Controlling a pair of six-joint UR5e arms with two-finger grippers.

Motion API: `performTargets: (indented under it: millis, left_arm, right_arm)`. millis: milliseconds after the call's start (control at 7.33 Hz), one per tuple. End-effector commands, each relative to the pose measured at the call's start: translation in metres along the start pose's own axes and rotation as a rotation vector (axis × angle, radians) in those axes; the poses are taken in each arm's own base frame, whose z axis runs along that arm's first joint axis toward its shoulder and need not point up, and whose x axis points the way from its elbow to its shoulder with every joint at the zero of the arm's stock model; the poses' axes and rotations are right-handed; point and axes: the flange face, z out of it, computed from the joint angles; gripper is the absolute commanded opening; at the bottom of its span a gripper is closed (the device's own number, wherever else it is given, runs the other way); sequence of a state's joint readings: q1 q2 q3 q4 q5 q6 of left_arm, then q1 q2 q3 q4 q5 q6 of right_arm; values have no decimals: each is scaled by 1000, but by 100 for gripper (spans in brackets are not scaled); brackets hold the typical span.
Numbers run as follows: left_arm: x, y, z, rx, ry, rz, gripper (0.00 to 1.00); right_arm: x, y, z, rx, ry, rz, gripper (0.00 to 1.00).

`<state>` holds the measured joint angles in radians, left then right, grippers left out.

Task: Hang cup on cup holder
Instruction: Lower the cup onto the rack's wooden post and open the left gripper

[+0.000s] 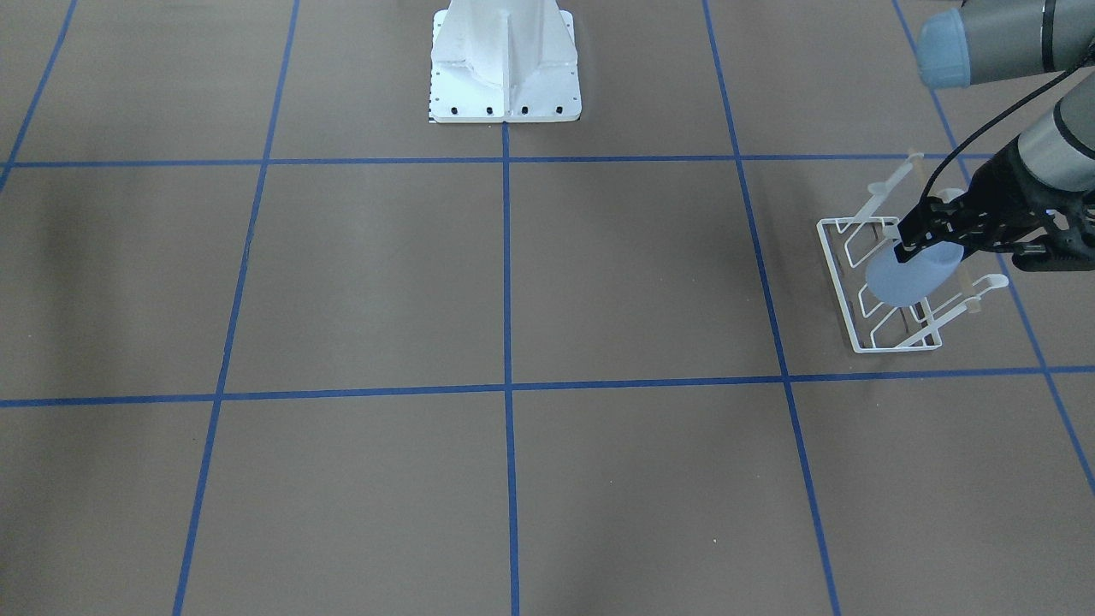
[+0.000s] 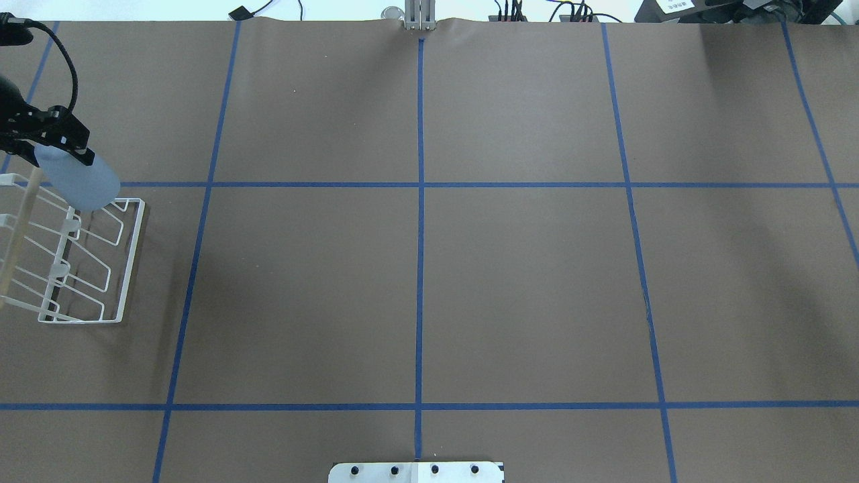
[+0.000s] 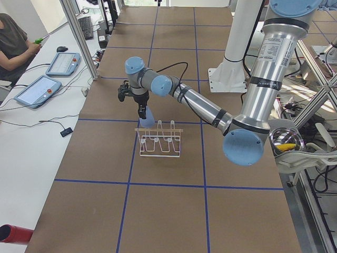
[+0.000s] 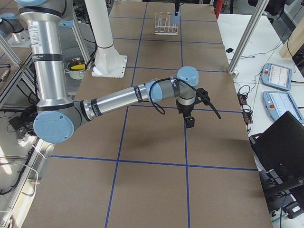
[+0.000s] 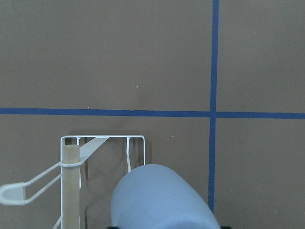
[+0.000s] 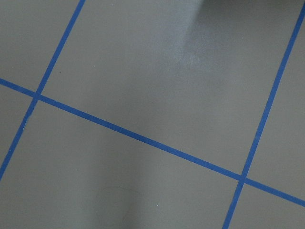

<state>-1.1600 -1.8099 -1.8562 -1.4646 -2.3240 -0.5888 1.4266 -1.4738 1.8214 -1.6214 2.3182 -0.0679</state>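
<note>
My left gripper [image 1: 917, 242] is shut on the pale blue cup [image 1: 907, 275] near its rim. It holds the cup tilted, rounded base down and outward, over one end of the white wire cup holder [image 1: 881, 329]. In the overhead view the left gripper [image 2: 60, 149] and the cup [image 2: 82, 180] are above the far end of the holder [image 2: 100, 282], by its wooden bar [image 2: 17, 231]. In the left wrist view the cup [image 5: 162, 200] is beside the bar [image 5: 71, 186] and a looped prong. My right gripper [image 4: 190, 122] hangs above bare table; I cannot tell whether it is open.
The white robot pedestal [image 1: 505, 64] stands at mid-table on the robot's side. Blue tape lines [image 2: 421, 201] grid the brown table. An operator [image 3: 13, 45] and teach pendants [image 3: 37, 90] are at a side desk beyond the holder.
</note>
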Motion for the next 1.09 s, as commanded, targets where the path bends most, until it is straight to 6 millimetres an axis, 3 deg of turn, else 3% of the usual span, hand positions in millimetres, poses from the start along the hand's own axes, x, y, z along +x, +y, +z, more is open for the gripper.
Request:
performTargets:
  millis: [0, 273, 409, 545, 818, 955]
  left_arm:
    - [-1, 2, 18, -22, -4, 7, 0]
    - [-10, -3, 31, -37, -11, -3, 0]
    - [-12, -5, 36, -39, -12, -3, 16]
    - [-14, -6, 38, -42, -14, -6, 96]
    - [-14, -5, 37, -44, -12, -8, 99]
    - [-3, 3, 33, -97, 74, -9, 99]
  right_arm:
    - [-2, -1, -1, 2, -2, 0, 100]
    - [-2, -1, 1, -1, -1, -1, 100]
    - [-2, -1, 1, -1, -1, -1, 100]
    - [-3, -2, 0, 1, -1, -3, 100]
    - [-4, -2, 1, -1, -2, -5, 100]
    - [-5, -2, 1, -1, -2, -6, 100]
